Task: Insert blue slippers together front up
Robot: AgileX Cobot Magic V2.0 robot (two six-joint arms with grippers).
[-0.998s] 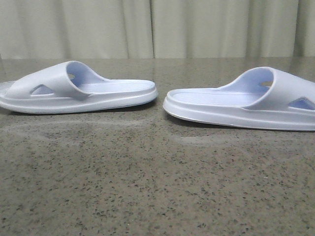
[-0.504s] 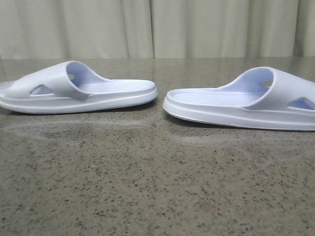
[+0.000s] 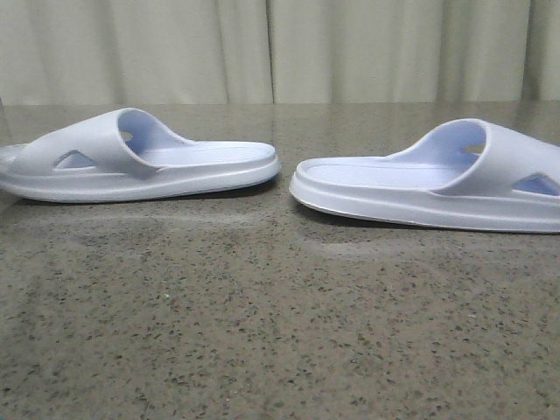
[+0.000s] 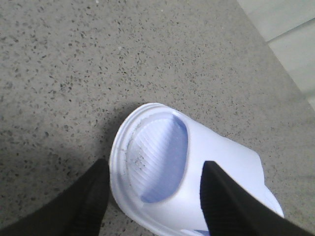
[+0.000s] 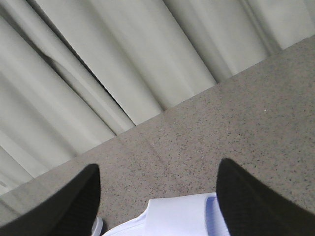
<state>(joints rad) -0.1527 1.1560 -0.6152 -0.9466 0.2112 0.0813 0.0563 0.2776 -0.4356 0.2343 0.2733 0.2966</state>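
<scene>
Two pale blue slippers lie flat on the speckled stone table, heels facing each other: the left slipper (image 3: 140,166) and the right slipper (image 3: 429,184). Neither gripper shows in the front view. In the left wrist view my left gripper (image 4: 156,164) is open and straddles the toe end of the left slipper (image 4: 162,152); one finger (image 4: 86,201) sits beside the sole, the other finger (image 4: 231,206) over the strap. In the right wrist view my right gripper (image 5: 157,167) is open above the right slipper's strap (image 5: 182,216), with nothing held.
A pale pleated curtain (image 3: 280,52) hangs behind the table's far edge. In the left wrist view the table edge runs diagonally, with the pale curtain (image 4: 285,24) beyond it. Bare stone surface (image 3: 280,332) lies in front of both slippers.
Both slippers stay where they were. A faint shadow on the table in front of the left slipper has shifted slightly.
</scene>
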